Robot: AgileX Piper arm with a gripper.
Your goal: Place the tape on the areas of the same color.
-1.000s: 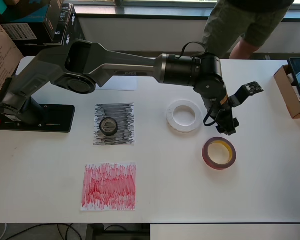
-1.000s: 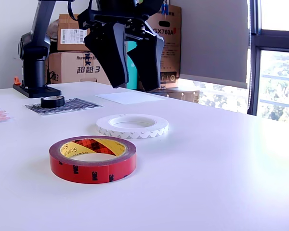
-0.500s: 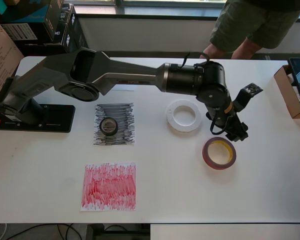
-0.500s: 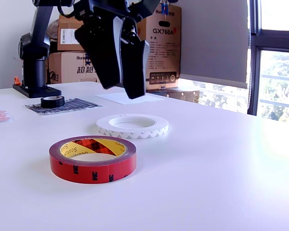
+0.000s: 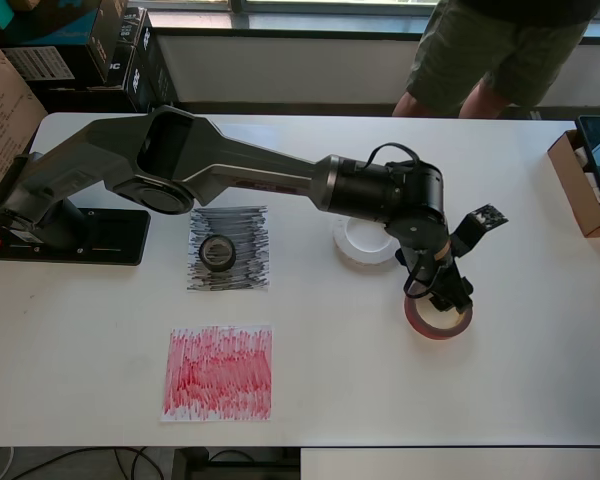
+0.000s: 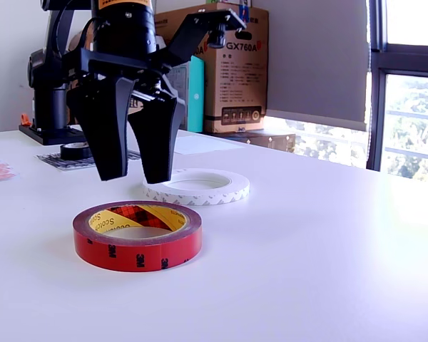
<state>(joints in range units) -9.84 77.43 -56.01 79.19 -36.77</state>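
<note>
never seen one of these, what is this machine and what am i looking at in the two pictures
It is a single robot arm bolted to a white table, with a two-fingered hand at its end. One picture looks straight down from above; the other is taken low at table level. The hand is open, holds nothing, and hangs just above a red tape roll. Beside that lies a flat white tape ring. A small black roll already sits on a black-scribbled paper patch. A red-scribbled patch is bare. A person stands behind the table.
</note>
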